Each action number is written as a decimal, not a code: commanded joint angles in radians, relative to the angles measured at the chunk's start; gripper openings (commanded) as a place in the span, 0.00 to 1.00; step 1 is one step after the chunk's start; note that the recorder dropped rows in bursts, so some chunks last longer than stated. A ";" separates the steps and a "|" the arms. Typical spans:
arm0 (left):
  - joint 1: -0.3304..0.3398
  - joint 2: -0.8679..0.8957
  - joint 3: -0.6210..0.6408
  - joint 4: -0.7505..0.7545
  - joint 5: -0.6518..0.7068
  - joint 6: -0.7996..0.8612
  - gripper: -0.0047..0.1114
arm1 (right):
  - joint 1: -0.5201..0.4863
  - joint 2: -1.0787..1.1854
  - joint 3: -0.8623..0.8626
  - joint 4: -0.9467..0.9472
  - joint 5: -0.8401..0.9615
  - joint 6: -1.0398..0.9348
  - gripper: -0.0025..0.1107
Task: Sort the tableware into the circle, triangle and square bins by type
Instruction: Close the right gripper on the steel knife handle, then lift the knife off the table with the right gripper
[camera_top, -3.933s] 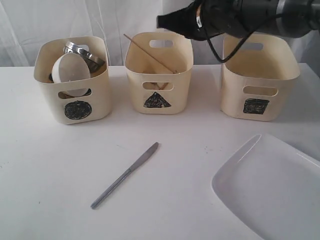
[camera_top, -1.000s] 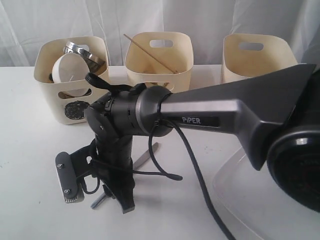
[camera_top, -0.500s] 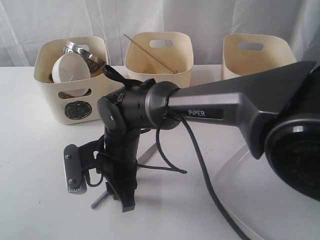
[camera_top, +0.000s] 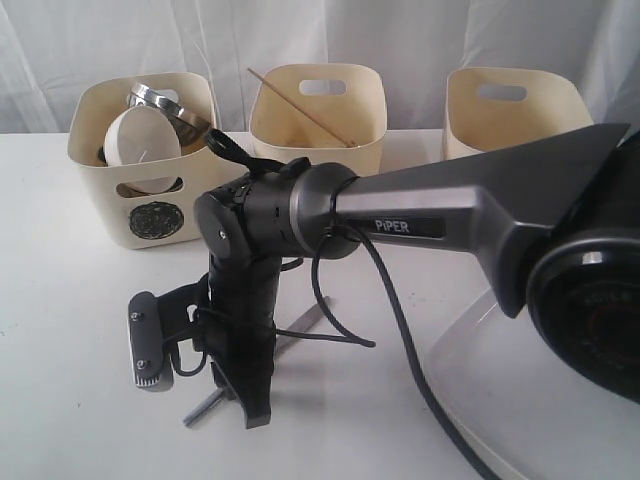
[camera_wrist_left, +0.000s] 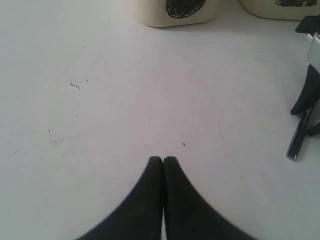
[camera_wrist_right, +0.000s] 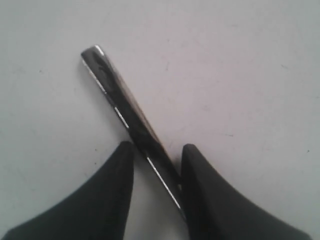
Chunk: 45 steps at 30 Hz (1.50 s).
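**Right end effector (camera_wrist_right: 157, 147) astride the knife (camera_wrist_right: 125, 112)**

Its jaws stand apart, low over the matte white worktop (camera_top: 60, 300). The knife lies flat and slantwise between them, close against one finger and clear of the other. The left end effector (camera_wrist_left: 163, 161) is pressed together and empty.

A thin, smooth, mirror-bright steel strip gives little to pinch. The fingers should therefore meet it squarely, tips down on the surface, before any lift.

It likely belongs with the wooden chopsticks (camera_top: 300, 103) in the glossy cream middle bin (camera_top: 318, 150), whose mark is hidden.
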<state>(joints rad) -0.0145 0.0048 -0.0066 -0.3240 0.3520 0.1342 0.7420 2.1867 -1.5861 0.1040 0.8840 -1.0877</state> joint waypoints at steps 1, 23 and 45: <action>0.002 -0.005 0.007 -0.006 0.030 -0.001 0.04 | -0.005 0.026 0.005 -0.059 -0.011 -0.012 0.30; 0.002 -0.005 0.007 -0.006 0.030 -0.001 0.04 | -0.018 -0.014 0.005 0.112 0.095 -0.041 0.42; 0.002 -0.005 0.007 -0.006 0.030 -0.001 0.04 | -0.045 0.056 0.005 0.030 0.111 -0.041 0.31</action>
<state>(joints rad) -0.0145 0.0048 -0.0066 -0.3240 0.3520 0.1342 0.7025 2.1959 -1.5939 0.1482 0.9735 -1.1201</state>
